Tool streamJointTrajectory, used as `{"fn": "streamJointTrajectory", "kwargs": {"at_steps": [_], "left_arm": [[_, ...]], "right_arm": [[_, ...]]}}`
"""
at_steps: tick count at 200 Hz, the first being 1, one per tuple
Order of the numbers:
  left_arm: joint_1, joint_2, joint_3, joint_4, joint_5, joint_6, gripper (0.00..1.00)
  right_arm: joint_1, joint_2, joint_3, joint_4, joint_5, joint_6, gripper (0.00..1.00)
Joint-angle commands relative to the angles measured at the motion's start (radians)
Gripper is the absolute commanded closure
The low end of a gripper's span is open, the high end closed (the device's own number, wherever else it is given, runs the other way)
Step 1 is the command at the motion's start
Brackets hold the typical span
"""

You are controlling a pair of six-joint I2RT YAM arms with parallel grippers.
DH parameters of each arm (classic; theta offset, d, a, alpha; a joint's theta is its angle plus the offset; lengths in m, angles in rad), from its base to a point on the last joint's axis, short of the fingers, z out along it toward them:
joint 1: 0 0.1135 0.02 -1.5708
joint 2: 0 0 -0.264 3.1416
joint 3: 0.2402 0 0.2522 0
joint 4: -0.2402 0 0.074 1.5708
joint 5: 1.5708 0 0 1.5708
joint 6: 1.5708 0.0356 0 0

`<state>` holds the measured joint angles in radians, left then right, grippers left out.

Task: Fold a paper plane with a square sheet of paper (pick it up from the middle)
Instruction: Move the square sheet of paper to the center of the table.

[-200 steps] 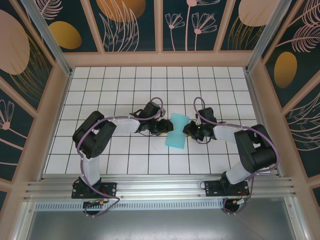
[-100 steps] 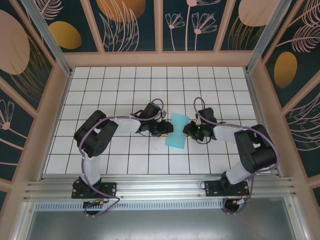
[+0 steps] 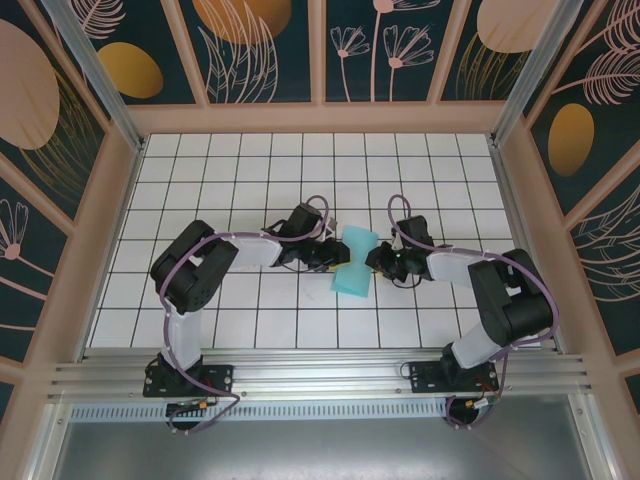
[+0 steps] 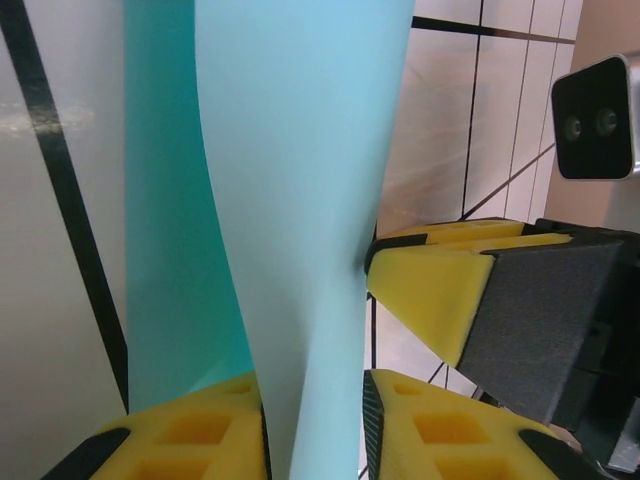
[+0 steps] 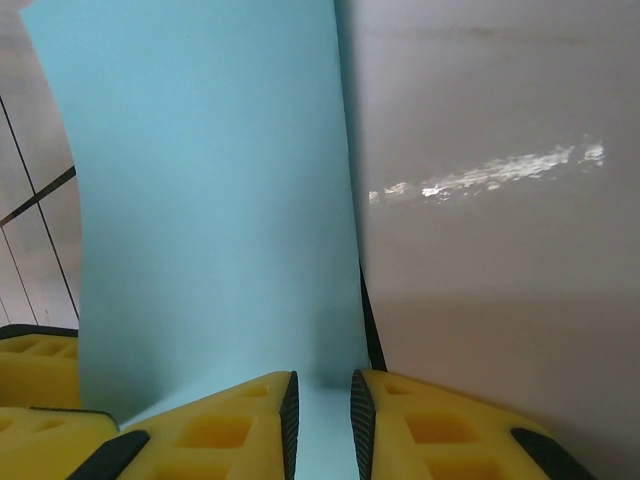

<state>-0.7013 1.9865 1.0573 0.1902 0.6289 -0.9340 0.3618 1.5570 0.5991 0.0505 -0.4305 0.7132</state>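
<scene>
The square sheet of paper [image 3: 353, 261] is light teal. It stands raised over the white grid table [image 3: 200, 180], pinched at its middle into an hourglass shape. My left gripper [image 3: 336, 254] is closing around the pinch from the left. In the left wrist view the paper [image 4: 300, 180] runs down between its yellow pads [image 4: 190, 435], which are still closing. From the right, my right gripper [image 3: 374, 260] is part open at the same waist. In its wrist view the sheet [image 5: 210, 200] rises from between the close-set pads [image 5: 430, 425]. The two grippers face each other a finger-width apart.
The table is walled by wooden frame posts and patterned panels [image 3: 320, 50] on three sides. An aluminium rail [image 3: 320, 375] with both arm bases runs along the near edge. The right wrist's white camera [image 4: 595, 120] sits close ahead of the left gripper.
The left gripper's jaws have narrowed around the paper's pinched middle, and the gripper has edged slightly toward the sheet. The right gripper and the paper's place are unchanged.
</scene>
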Motion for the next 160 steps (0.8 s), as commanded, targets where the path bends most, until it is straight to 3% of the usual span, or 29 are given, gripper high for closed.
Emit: {"fn": "streamJointTrajectory", "kwargs": {"at_steps": [1, 32, 82, 112, 160], "left_arm": [[0.002, 0.036, 0.038, 0.016, 0.023, 0.001, 0.7], [0.004, 0.044, 0.062, 0.008, 0.009, 0.016, 0.77], [0.008, -0.005, 0.017, 0.061, -0.046, -0.009, 1.0], [0.026, -0.055, -0.02, 0.026, -0.074, 0.028, 1.0], [0.095, -0.107, -0.067, -0.101, -0.09, 0.133, 1.0]], "right_arm": [[0.003, 0.007, -0.001, -0.012, 0.014, -0.003, 0.74], [0.001, -0.033, 0.009, -0.038, 0.028, -0.006, 0.72], [-0.002, -0.152, 0.006, -0.075, 0.092, -0.021, 0.65], [0.002, -0.193, 0.012, -0.075, 0.113, -0.035, 0.56], [0.043, -0.154, 0.063, -0.057, 0.108, -0.079, 0.54]]}}
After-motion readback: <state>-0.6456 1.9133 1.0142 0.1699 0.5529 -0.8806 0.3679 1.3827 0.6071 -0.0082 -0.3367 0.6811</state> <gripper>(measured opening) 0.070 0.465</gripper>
